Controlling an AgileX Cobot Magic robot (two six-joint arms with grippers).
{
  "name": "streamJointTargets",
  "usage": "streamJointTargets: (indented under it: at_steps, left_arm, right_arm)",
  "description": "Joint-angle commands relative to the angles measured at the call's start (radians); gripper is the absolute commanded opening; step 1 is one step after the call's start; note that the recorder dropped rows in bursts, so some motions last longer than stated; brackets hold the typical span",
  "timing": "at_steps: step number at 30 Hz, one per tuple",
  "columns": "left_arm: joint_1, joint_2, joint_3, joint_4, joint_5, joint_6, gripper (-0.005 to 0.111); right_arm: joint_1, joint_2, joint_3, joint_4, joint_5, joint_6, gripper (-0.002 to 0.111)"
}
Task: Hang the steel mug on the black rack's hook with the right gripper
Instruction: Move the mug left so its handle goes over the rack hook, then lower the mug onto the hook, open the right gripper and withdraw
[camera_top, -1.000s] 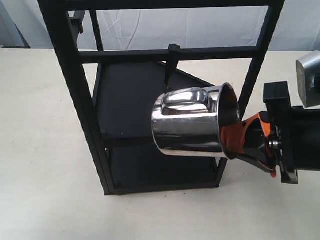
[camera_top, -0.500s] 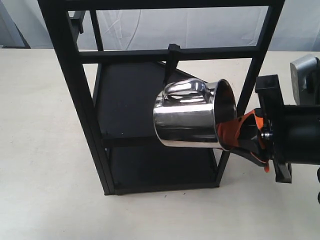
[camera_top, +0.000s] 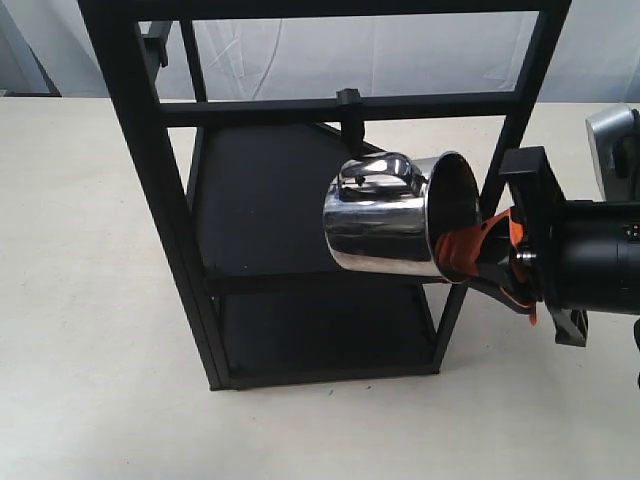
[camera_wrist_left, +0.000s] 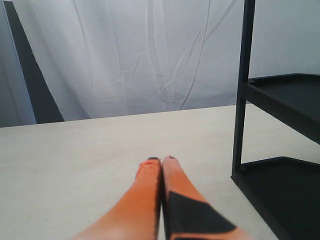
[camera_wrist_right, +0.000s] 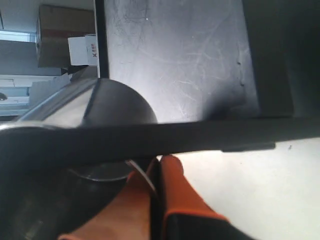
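The steel mug (camera_top: 385, 225) hangs in the air, tipped on its side with its mouth to the right and its loop handle (camera_top: 378, 172) on top. My right gripper (camera_top: 478, 250) is shut on the mug's rim, one orange finger inside and one outside. The hook (camera_top: 351, 122) drops from the black rack's (camera_top: 150, 190) crossbar, and its tip meets the handle's left end; I cannot tell if it is inside the loop. In the right wrist view the gripper (camera_wrist_right: 160, 161) pinches the thin rim of the mug (camera_wrist_right: 55, 107). My left gripper (camera_wrist_left: 161, 160) is shut and empty over the table.
The rack's two dark shelves (camera_top: 265, 210) lie behind and below the mug. Its front right post (camera_top: 505, 150) stands close to my right gripper. A rack post (camera_wrist_left: 243, 90) stands beside the left gripper. A white curtain (camera_wrist_left: 150, 55) closes the back.
The right gripper has carried the mug up and to the right. The handle, formerly lower, now sits right under the hook's tip.
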Motion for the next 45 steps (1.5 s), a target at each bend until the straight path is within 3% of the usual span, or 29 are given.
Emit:
streamJointTargets:
  at_steps: [1, 12, 15, 19, 21, 30, 45]
  left_arm:
    - [-0.005, -0.005, 0.000, -0.001, -0.005, -0.002, 0.002]
    - [-0.005, -0.005, 0.000, -0.001, -0.005, -0.002, 0.002]
    - [-0.005, -0.005, 0.000, -0.001, -0.005, -0.002, 0.002]
    - [-0.005, -0.005, 0.000, -0.001, -0.005, -0.002, 0.002]
    - [-0.005, -0.005, 0.000, -0.001, -0.005, -0.002, 0.002]
    - [-0.005, -0.005, 0.000, -0.001, -0.005, -0.002, 0.002]
    - [-0.005, -0.005, 0.000, -0.001, -0.005, -0.002, 0.002]
  right_arm:
    - [-0.002, 0.000, -0.002, -0.065, -0.038, -0.007, -0.001]
    - [-0.002, 0.000, -0.002, -0.154, -0.062, -0.036, 0.000]
    - [-0.002, 0.000, -0.002, -0.110, -0.060, -0.036, 0.013]
    - [-0.002, 0.000, -0.002, -0.074, -0.058, -0.036, 0.041]
    - [-0.002, 0.000, -0.002, -0.072, -0.049, -0.036, 0.047]
    - [-0.002, -0.015, -0.002, -0.017, 0.038, -0.034, 0.046]
    - [-0.002, -0.144, -0.002, -0.051, -0.003, -0.028, 0.046]
